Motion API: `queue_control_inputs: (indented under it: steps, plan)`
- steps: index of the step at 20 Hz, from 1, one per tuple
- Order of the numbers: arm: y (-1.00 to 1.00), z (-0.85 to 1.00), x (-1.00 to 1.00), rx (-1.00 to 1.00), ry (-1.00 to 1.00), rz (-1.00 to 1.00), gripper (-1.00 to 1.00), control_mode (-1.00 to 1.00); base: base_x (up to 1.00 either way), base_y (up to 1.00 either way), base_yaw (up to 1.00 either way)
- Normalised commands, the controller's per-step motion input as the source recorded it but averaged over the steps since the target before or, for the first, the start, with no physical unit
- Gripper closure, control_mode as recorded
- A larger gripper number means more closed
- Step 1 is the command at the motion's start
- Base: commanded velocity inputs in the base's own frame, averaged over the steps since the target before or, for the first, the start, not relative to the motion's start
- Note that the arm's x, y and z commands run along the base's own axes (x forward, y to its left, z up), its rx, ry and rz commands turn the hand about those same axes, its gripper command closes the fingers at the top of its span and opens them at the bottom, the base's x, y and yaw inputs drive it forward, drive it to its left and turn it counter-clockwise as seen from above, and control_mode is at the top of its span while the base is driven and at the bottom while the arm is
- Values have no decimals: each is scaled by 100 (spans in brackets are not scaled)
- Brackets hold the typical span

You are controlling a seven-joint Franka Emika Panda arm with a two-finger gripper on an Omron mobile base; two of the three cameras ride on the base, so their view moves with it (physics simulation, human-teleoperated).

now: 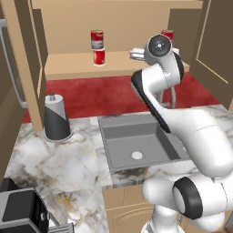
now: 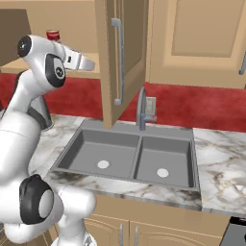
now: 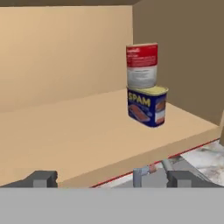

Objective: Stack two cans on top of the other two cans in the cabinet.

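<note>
The cabinet (image 1: 73, 66) stands open above the counter. At the shelf's left, a red-and-grey can (image 1: 97, 39) rests on the red tin with a white band (image 1: 98, 57). In the hand view, another red-and-grey can (image 3: 141, 65) sits on the dark blue tin with a yellow label (image 3: 147, 106), near the right wall of the cabinet (image 3: 65, 131). My gripper (image 3: 111, 179) is open and empty. It hangs at the shelf's front edge, short of that stack and to its left. The gripper (image 1: 135, 53) (image 2: 89, 62) points into the cabinet.
The cabinet's door (image 2: 113, 57) stands open just right of the hand, another door (image 1: 214, 50) at the far right. Below lie a grey double sink (image 2: 125, 153) with a faucet (image 2: 141, 108), a dark cone-shaped holder (image 1: 57, 118) on the marble counter (image 1: 68, 164), and a red backsplash.
</note>
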Motion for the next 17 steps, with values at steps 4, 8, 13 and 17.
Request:
queue_control_inputs:
  steps: [4,8,13,17]
  plan:
    - [49,-5,-73,0,0,29,-100,-100,0,0,0]
    - [49,-10,-73,0,0,27,-100,-100,0,0,0]
    - [41,-16,-74,11,0,8,-100,-100,0,0,0]
    - [34,-19,-77,9,1,3,-100,-100,0,0,0]
